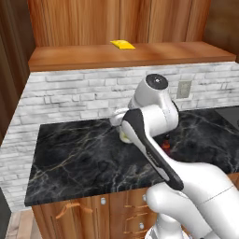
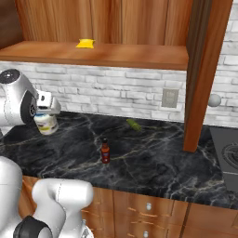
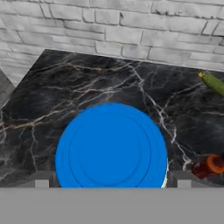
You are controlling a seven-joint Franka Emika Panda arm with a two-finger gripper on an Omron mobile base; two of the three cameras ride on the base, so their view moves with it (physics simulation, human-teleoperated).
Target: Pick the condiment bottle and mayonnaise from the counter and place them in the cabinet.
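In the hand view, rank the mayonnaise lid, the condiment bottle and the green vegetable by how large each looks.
1. Mayonnaise: its blue lid looks largest by far, though it is nearest the camera.
2. Condiment bottle and green vegetable: both small and cut off by the frame edge, so not ranked.

The counter (image 2: pixel 153 162) is black marble run through with pale tan and white veins. The jar (image 2: pixel 46 123) is white with a pale yellowish label, and its lid (image 3: pixel 111 148) is a flat bright blue (faint concentric rings on top). The bottle (image 2: pixel 105 151) is dark red with a black cap. The cabinet (image 1: pixel 130 55) is reddish-brown wood with vertical grain, and a yellow item (image 1: pixel 122 44) lies on its shelf. The wall (image 1: pixel 70 95) is whitish-grey brick. A green item (image 2: pixel 134 124) lies by the wall.
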